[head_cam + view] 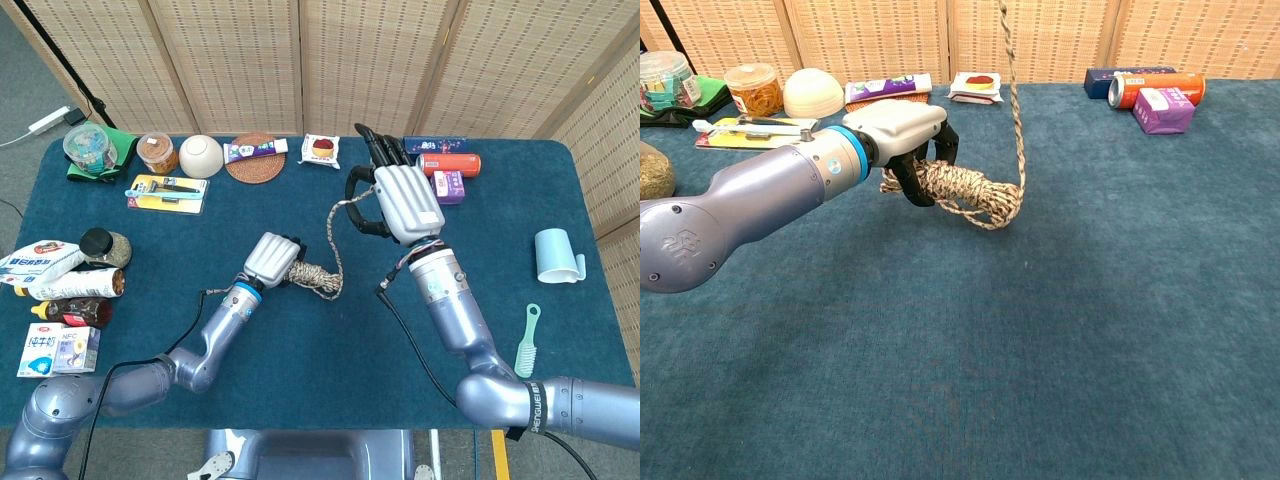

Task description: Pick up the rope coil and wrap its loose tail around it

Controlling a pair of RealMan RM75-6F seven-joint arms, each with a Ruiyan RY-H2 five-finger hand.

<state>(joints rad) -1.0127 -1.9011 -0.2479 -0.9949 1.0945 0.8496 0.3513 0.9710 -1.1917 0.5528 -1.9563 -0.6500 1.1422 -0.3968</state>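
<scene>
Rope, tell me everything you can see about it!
The rope is a speckled tan-and-brown braided cord, looking rough and fibrous. Most of it is bundled into a short, fat coil lying roughly sideways, gripped at one end by the left hand. From the coil's free end the loose tail rises up, out of the chest view's top. In the head view the tail curves up to the right hand, which holds it. Whether the coil touches the blue table cannot be told.

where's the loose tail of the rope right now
In the head view the speckled beige rope tail rises from the rope coil gripped by the left hand, up to the right hand holding it near table centre.
</scene>
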